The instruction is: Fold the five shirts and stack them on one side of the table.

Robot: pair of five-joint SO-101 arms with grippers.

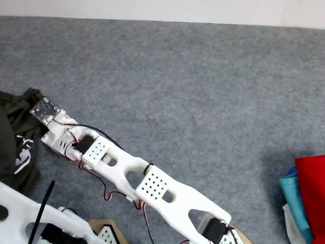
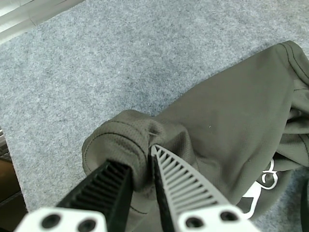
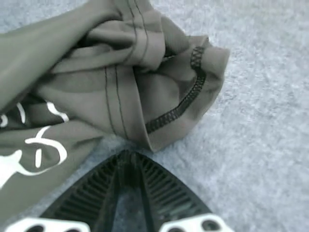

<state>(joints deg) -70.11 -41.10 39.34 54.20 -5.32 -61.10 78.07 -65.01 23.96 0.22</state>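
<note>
the left gripper point(image 2: 139, 162) was clenched on a bunched fold of the olive shirt point(image 2: 231, 121), the cloth pinched between its two black ribbed fingers point(image 2: 179, 186). the rest of that shirt trailed away from the fold across the grey table point(image 2: 96, 63), crumpled, with a white print point(image 2: 263, 186) showing on it.

the right gripper point(image 3: 128, 155) had its fingers pressed together at the tips with nothing between them. the tips sat low over the table point(image 3: 260, 145), just beside the shirt's stitched hem point(image 3: 178, 106) but apart from it. the cloth there lay rumpled in loose folds, with the white print point(image 3: 41, 145) off to one side.

in the high view the olive shirt point(image 1: 15, 137) lay in a heap at the table's left edge. a white arm point(image 1: 152, 185) stretched across from the near right, its wrist at the heap's edge. well apart, at the right edge, lay a pile of shirts point(image 1: 299, 203), with a red shirt point(image 1: 311, 188) on top and a teal shirt point(image 1: 290, 195) under it.
</note>
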